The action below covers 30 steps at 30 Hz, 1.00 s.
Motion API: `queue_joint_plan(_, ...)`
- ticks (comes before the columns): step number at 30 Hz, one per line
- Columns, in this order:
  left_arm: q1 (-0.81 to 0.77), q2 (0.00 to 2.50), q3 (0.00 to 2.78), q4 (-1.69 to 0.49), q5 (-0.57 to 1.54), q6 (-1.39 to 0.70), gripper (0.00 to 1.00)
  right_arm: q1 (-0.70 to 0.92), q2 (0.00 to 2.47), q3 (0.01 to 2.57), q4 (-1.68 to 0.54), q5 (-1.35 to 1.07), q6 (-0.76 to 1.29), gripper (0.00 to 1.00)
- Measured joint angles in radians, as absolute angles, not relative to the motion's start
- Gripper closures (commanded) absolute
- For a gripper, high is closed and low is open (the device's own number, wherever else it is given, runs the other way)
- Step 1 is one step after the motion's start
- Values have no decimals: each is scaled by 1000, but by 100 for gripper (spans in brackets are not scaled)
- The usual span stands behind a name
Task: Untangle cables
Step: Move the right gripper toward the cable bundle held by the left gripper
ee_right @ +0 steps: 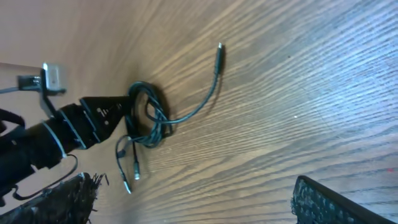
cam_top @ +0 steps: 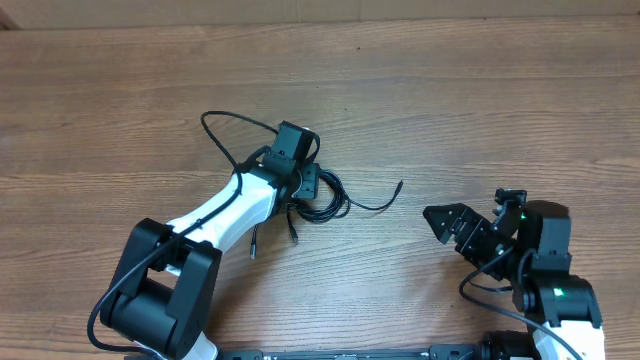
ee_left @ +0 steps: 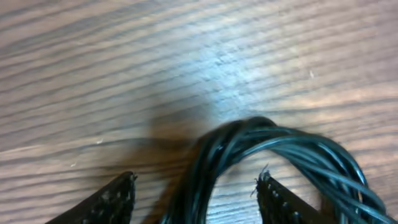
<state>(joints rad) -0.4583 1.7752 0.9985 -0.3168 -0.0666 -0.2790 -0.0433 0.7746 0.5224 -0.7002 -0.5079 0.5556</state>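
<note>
Left arm (cam_top: 225,210): is reaching diagonally across the table (cam_top: 500,90) toward the knot.
Left gripper (ee_left: 198,183): is standing partly open, gripping nothing; several strands of the loop are passing between its fingertips (ee_left: 118,196), and one fingertip seems to be sitting inside the loop.
Cables (cam_top: 328,200): are lying as one coiled knot near the table's middle, right at the left gripper's tips; two plug ends (cam_top: 252,250) are trailing back beside the left arm.
Free tail (cam_top: 385,203): is curving out of the knot to the right, ending in a small plug, apart from both grippers.
Right gripper (cam_top: 447,222): is standing wide open and empty, well apart from the knot.
Risk, snagging: a fingertip inside the loop would likely be dragging the whole knot along on any lift or retreat, tightening it.
Risk, bundle grasp: closing here would probably be pinching several strands together, freeing no single cord.
Hard to make out: how many cords are forming the knot and which plug belongs to which; strands are merging in every view.
Cut off: the left wrist view is showing only fingertips and part of the loop.
Uncertain: a thin black loop (cam_top: 225,125) beyond the left arm; robot wiring or cord cannot be told.
</note>
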Motion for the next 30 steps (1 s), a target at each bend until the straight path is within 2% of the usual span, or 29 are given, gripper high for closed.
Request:
queue_joint_plan(4, -458, 1779, 946, -306, -38, -224, 72, -43, 806, 522, -696, -508, 545, 0)
queue_joint_plan(6, -458, 1785, 932, -302, -31, -212, 92, -43, 813, 522, -685, -508, 544, 0)
queue_joint_plan(7, -458, 1787, 931, -299, -26, -202, 96, -43, 815, 522, -674, -508, 542, 0)
queue_joint_plan(14, -458, 1787, 933, -295, -5, -198, 96, -43, 815, 524, -614, -514, 449, 0)
queue_joint_plan(21, -458, 1779, 989, -398, 48, -198, 96, -43, 815, 524, -599, -587, 406, 0)
queue_joint_plan(30, -458, 1643, 1022, -418, 192, -159, 96, -43, 823, 525, -610, -670, 394, 0)
